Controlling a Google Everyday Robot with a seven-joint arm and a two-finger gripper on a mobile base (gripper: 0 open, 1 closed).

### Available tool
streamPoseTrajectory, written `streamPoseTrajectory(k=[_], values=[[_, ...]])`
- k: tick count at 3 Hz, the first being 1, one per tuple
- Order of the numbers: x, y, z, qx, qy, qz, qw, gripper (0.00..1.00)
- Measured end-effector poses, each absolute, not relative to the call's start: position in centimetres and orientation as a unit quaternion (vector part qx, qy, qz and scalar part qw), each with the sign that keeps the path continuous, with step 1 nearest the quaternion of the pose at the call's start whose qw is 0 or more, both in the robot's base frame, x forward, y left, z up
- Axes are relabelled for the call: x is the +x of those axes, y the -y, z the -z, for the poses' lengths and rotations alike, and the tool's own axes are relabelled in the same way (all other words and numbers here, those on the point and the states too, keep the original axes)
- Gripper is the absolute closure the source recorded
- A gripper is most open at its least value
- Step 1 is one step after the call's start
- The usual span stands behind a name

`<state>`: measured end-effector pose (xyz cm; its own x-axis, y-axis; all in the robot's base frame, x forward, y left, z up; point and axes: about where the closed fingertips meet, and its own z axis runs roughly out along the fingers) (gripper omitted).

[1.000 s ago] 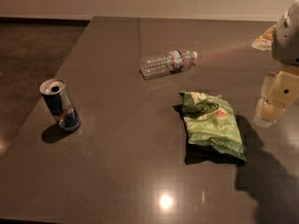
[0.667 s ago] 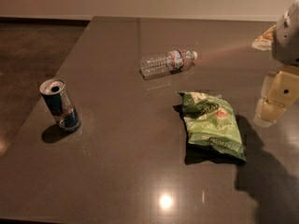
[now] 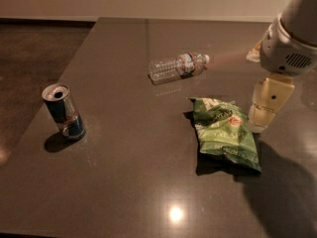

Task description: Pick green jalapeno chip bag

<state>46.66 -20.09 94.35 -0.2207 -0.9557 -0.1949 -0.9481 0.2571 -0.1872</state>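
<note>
- Green foil bag lies flat on the dark table, right of centre, nearer than the bottle and well apart from the can at the left.
- Gripper hangs just beside the bag's right edge, toward its far end; it is wide apart.
- I judge the bag light, soft and crinkly, also slippery; it will crush easily.
- Best hold seems 1 raised edge or the puffed middle, pinched gently from above.
</note>
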Motion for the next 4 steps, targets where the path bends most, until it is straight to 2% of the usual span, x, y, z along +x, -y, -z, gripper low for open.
streamPoseTrajectory(k=[3,4], values=[[47.9,17.0,-87.3,-0.629,-0.771,-0.045,0.090,0.00],[47.8,16.7,-86.3,-0.628,-0.772,-0.054,0.082,0.13]])
